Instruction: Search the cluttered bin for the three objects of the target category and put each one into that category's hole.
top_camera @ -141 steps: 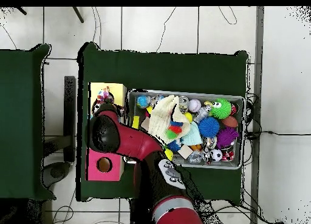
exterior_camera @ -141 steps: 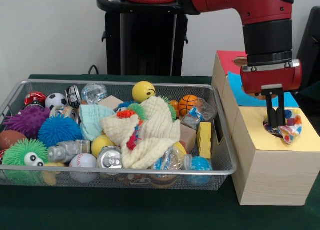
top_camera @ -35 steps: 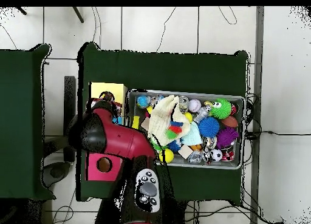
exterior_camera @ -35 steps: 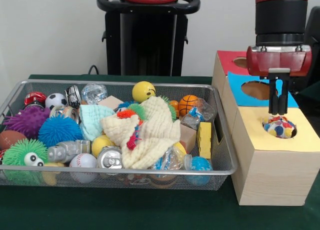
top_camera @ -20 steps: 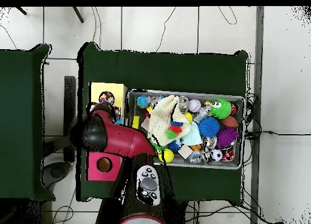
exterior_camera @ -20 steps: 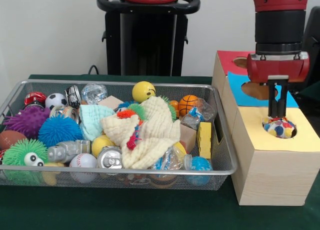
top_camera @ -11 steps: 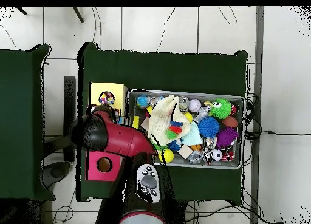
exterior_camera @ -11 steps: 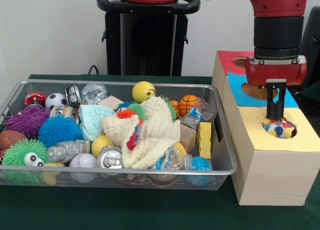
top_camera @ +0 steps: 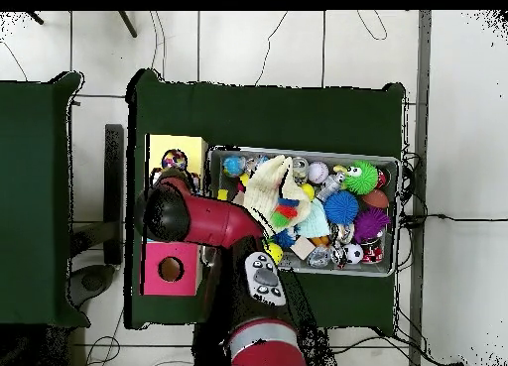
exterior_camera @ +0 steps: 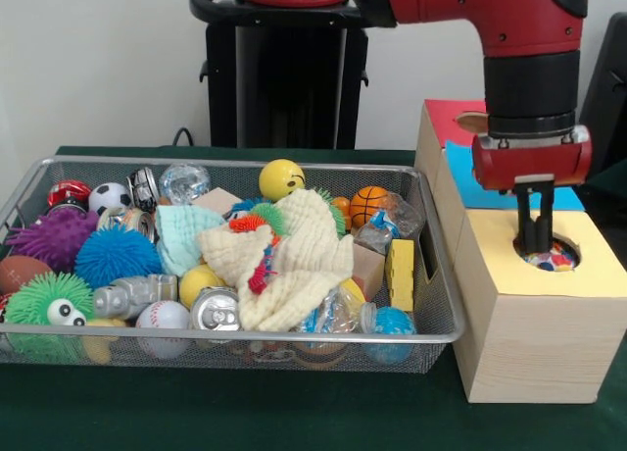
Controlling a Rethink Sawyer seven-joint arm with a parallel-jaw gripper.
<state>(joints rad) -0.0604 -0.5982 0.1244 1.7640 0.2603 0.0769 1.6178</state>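
1. Dark green cloth is covering the table (exterior_camera: pixel 294 412), and a pale wall is standing behind the black pedestal (exterior_camera: pixel 286 88).
2. Directly under the pincer (exterior_camera: pixel 535 247), a small white cloth piece with red, blue and yellow spots (exterior_camera: pixel 553 260) is sitting low inside the round hole (exterior_camera: pixel 560 255) cut through the yellow top of the pale wooden box (exterior_camera: pixel 534 343).
3. That pincer is hanging from the red and black arm (exterior_camera: pixel 529 69) with its black fingers (exterior_camera: pixel 535 225) pressed close together, their tips reaching down to the hole's rim; whether they are touching the spotted cloth cannot be told.
4. Behind the pincer, the blue-topped box (exterior_camera: pixel 470 186) and the red-topped box (exterior_camera: pixel 449 118) are standing in a row with the yellow one.
5. In the overhead view the arm is covering the blue box, while the spotted cloth is showing in the yellow top (top_camera: pixel 177 149).
6. Beside the boxes, toward the picture's left in the front view, the wide silver wire-mesh bin (exterior_camera: pixel 225 358) is holding clutter: a large cream waffle-weave cloth (exterior_camera: pixel 294 260), a plain pale blue cloth (exterior_camera: pixel 184 233), a yellow smiley ball (exterior_camera: pixel 282 178), a small orange basketball (exterior_camera: pixel 369 205), a blue spiky ball (exterior_camera: pixel 118 255), a baseball (exterior_camera: pixel 162 319) and a silver can (exterior_camera: pixel 216 309).
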